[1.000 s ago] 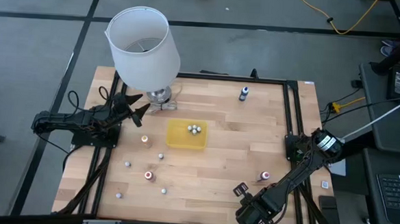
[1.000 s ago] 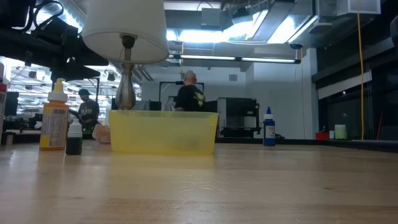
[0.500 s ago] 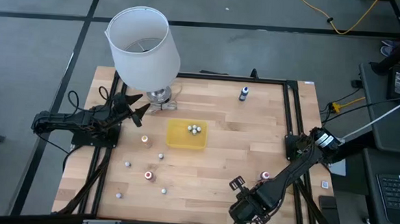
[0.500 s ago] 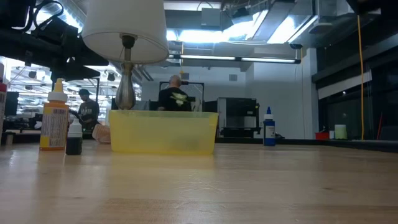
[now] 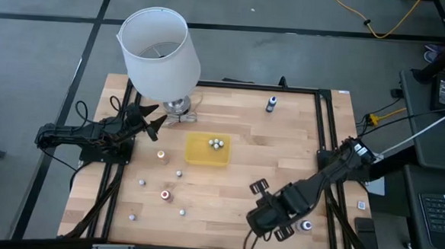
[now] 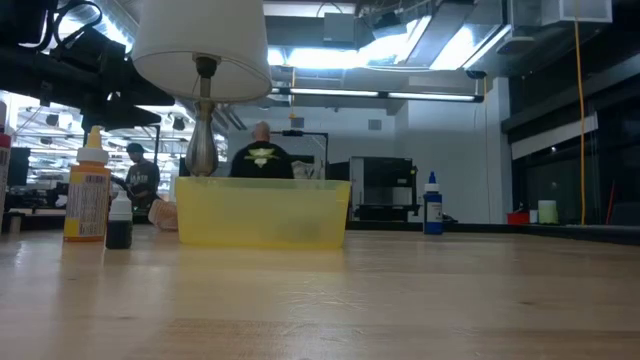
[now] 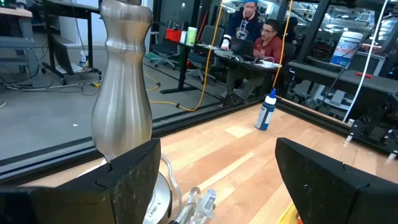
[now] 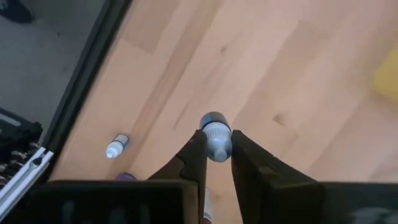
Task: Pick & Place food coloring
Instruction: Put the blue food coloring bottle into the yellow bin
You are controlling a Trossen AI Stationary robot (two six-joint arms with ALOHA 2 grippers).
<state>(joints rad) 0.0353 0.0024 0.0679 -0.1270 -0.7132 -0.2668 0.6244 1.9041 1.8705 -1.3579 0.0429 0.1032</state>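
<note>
Four tiny pale bottles (image 5: pixel 218 144) sit inside the shallow yellow plastic tray (image 5: pixel 198 155) at mid-table. The right gripper (image 8: pixel 215 154) pinches a small whitish food-coloring bottle with a white cap (image 8: pixel 215 138) above the table's front right; its long axis runs along the fingers, cap toward the palm. The left gripper (image 7: pixel 214 171) waits wide open by the silver lamp base (image 7: pixel 123 81).

robotics lab, workbenches (image 7: pixel 348 71), ceiling lights (image 6: pixel 400 95)
</note>
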